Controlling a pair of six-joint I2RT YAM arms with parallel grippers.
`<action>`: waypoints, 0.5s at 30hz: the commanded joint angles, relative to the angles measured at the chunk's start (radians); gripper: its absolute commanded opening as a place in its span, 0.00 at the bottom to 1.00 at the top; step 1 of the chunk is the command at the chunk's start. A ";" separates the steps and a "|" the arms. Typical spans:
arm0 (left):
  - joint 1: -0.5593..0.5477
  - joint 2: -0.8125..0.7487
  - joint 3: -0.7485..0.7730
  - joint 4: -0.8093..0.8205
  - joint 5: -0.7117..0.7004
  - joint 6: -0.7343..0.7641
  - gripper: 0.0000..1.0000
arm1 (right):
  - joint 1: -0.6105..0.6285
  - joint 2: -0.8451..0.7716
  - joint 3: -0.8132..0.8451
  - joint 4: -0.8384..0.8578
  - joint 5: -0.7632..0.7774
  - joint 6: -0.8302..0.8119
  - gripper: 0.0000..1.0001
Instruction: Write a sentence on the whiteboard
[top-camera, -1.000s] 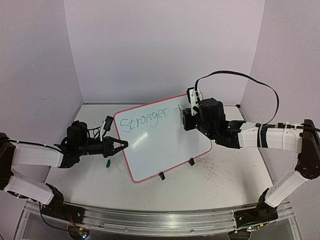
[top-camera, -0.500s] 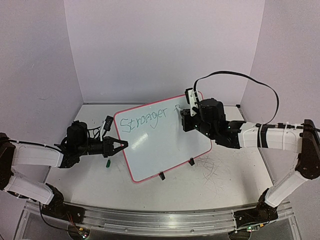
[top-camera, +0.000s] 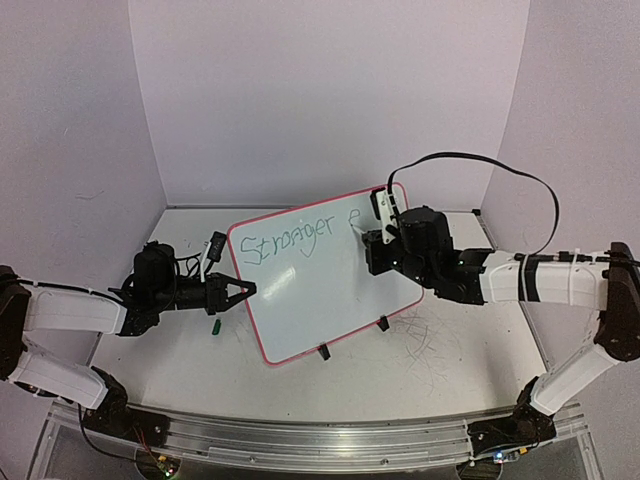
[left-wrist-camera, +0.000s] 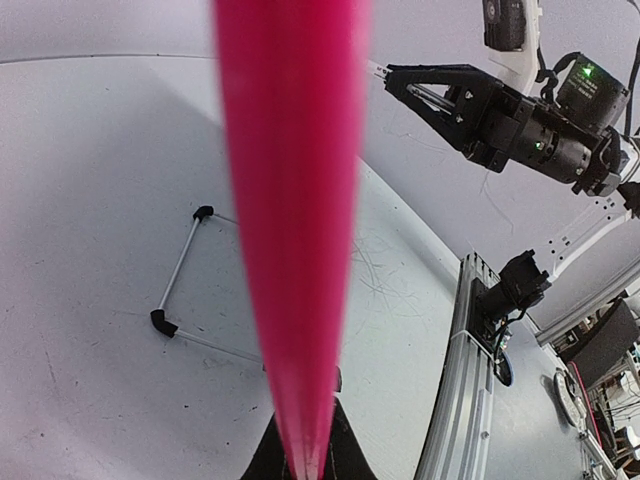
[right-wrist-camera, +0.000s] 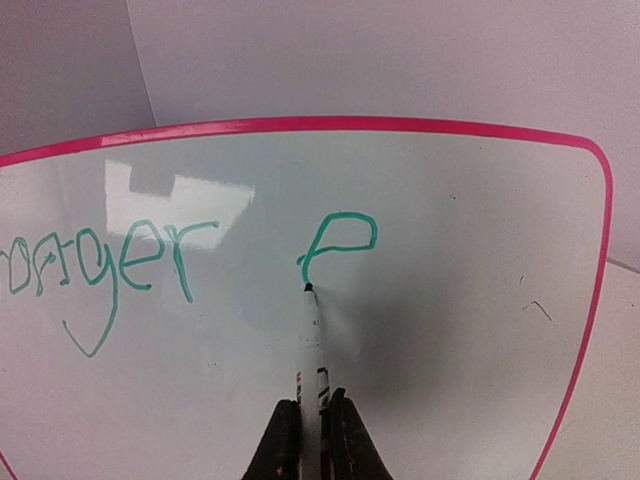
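Note:
The whiteboard (top-camera: 325, 285) stands tilted in the middle of the table, pink-rimmed, on two black clip feet (top-camera: 322, 352). The sentence (top-camera: 290, 240) reads "Stronger" in green, with a new looped letter (right-wrist-camera: 340, 238) after it. My left gripper (top-camera: 244, 291) is shut on the board's left rim, which runs as a blurred pink band (left-wrist-camera: 290, 200) up the left wrist view from the gripper (left-wrist-camera: 305, 455). My right gripper (top-camera: 368, 242) is shut on a white marker (right-wrist-camera: 312, 335). The marker's green tip (right-wrist-camera: 307, 289) touches the board at the foot of the loop, above the gripper (right-wrist-camera: 313, 405).
A small green marker cap (top-camera: 214, 326) lies on the table below the left gripper. Old scribble marks (top-camera: 430, 335) cover the table right of the board. Purple walls close in the back and sides. A metal rail (top-camera: 300, 440) runs along the near edge.
The green mark after "Stronger" has grown from a short stroke into a full loop. My right gripper and marker moved slightly down the board. The left arm has not moved.

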 joint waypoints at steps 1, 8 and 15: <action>0.005 -0.009 0.039 -0.026 -0.030 0.078 0.00 | 0.003 -0.018 -0.010 -0.042 0.065 0.023 0.00; 0.004 -0.010 0.039 -0.026 -0.030 0.078 0.00 | 0.002 -0.008 0.011 -0.006 0.116 0.025 0.00; 0.004 -0.012 0.042 -0.027 -0.030 0.078 0.00 | 0.001 -0.117 -0.065 0.109 0.070 -0.001 0.00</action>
